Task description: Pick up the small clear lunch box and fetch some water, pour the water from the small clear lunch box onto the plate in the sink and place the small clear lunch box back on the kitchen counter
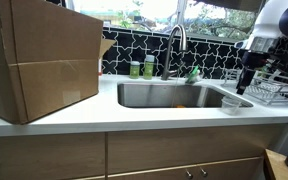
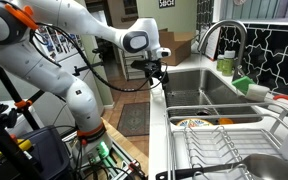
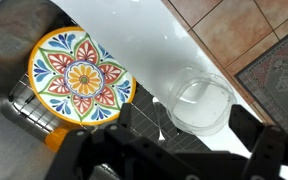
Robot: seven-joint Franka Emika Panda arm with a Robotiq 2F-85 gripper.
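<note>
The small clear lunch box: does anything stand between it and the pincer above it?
Nothing visible does. The open pincer hangs above the small clear lunch box, which stands on the white kitchen counter beside the sink. In the wrist view nothing lies between the fingers and the box.

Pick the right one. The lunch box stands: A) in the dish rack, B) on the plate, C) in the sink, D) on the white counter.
D: the wrist view shows the lunch box upright on the counter, beside the sink and clear of the plate.
</note>
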